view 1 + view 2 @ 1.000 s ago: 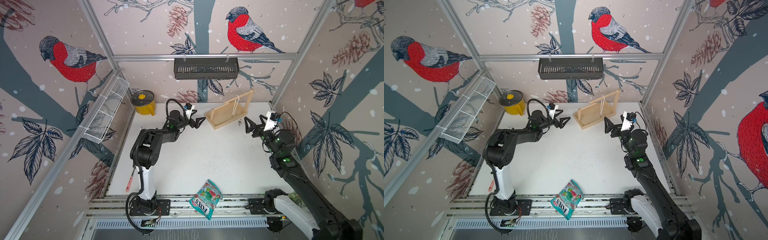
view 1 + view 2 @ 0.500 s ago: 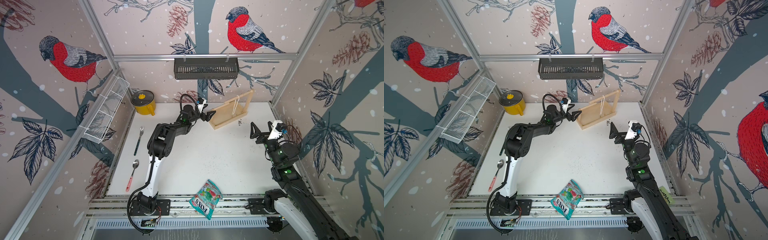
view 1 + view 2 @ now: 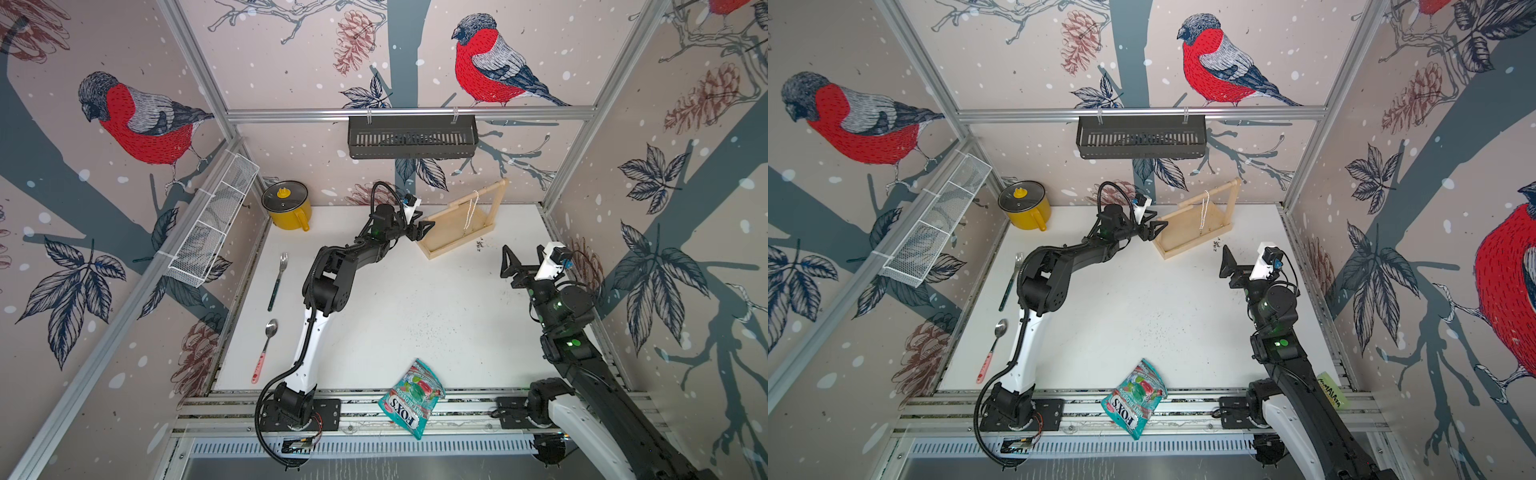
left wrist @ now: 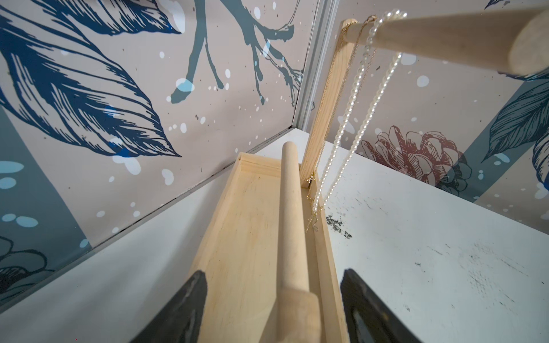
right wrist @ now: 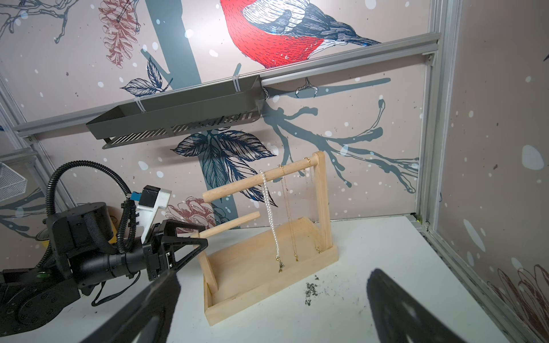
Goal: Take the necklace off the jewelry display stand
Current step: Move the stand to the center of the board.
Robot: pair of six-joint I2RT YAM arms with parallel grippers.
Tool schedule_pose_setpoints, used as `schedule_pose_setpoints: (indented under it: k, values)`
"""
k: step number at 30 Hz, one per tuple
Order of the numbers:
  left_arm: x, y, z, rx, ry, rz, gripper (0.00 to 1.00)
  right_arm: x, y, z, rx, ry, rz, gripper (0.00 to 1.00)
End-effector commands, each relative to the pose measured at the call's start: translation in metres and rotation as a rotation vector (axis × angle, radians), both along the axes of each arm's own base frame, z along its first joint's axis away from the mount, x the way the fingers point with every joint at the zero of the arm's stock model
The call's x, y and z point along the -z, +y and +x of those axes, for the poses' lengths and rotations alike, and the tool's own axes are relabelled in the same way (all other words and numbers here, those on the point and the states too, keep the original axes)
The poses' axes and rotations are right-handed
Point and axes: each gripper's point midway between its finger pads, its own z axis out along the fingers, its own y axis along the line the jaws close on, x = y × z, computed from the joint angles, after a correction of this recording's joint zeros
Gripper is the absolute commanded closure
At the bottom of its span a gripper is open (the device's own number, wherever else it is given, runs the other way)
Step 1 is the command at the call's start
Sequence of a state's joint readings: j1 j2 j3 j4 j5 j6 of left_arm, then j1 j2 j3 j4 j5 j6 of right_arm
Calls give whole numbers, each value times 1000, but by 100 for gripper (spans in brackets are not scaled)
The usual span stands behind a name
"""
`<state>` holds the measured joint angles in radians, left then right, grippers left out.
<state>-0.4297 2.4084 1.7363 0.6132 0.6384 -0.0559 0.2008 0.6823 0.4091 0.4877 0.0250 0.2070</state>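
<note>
**Location.** The jewelry display stand sits at the back of the white table, toward the right rear corner. It stands near the back wall and at an angle to it.

**Construction.** The stand is pale wood with a rimmed rectangular tray. A tall post at one end carries an upper dowel. A short post at the other end carries a lower dowel.

**Load.** The pearl necklace hangs over the upper dowel as a doubled strand of small white beads, reaching tray level. Whether its lower end touches the tray cannot be told. Thin gold chains hang between it and the tall post.

**Clearance.**
- The upper dowel's end is unsupported on the short-post side, and the stretch from that end to the pearls is bare.
- A black slotted shelf hangs on the wall rail above the stand.
- Dark crumbs lie just beside the tray's front corner.
- Open white tabletop extends from the stand to the arm bases.

**Grippers.**
- The left gripper is at the short-post end. Its jaws are apart, with one finger on each side of the lower dowel. Contact cannot be confirmed.
- The right gripper is in front of the stand and well apart from it. Its jaws are spread wide and hold nothing.

**Periphery.**
- A yellow pot stands at the back left.
- A fork and a spoon lie along the left edge.
- A candy bag lies at the front edge.
</note>
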Motion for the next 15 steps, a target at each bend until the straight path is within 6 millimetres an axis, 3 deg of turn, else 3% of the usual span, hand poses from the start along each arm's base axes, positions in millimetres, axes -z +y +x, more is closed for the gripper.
schedule_pose_setpoints:
  k: [1,15]
  values:
    - [5,-4,-6,43,1,24,30,-8,-3,-1,16,-33,4,0]
    - [24,-2,-3,34,86,118,32,-9,-2,-3,10,-35,9,0]
